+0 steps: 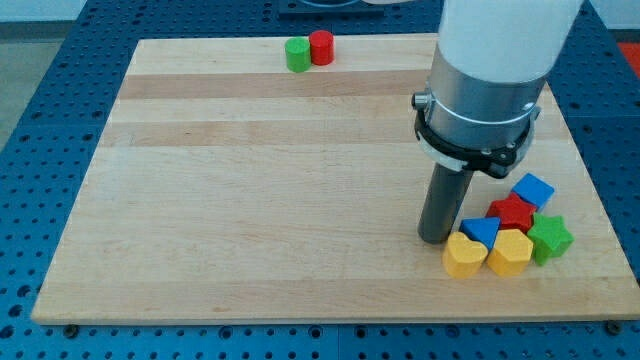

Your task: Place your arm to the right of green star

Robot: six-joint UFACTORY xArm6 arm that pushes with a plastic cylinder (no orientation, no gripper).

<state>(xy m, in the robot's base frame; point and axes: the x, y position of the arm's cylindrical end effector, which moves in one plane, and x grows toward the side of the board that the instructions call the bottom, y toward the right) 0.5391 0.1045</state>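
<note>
Near the view's bottom right, the green star (550,238) ended a block cluster; my tip (434,238), a clawless rod, stood on the cluster's left, so the task remained undone.

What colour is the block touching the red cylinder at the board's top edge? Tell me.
Green. The green block sits against the red cylinder on its left, seen in the camera view.

The green star (550,238) lies flat on the wooden board near the view's bottom right corner, at the right end of a block cluster, seemingly touching the yellow block beside it.
</note>
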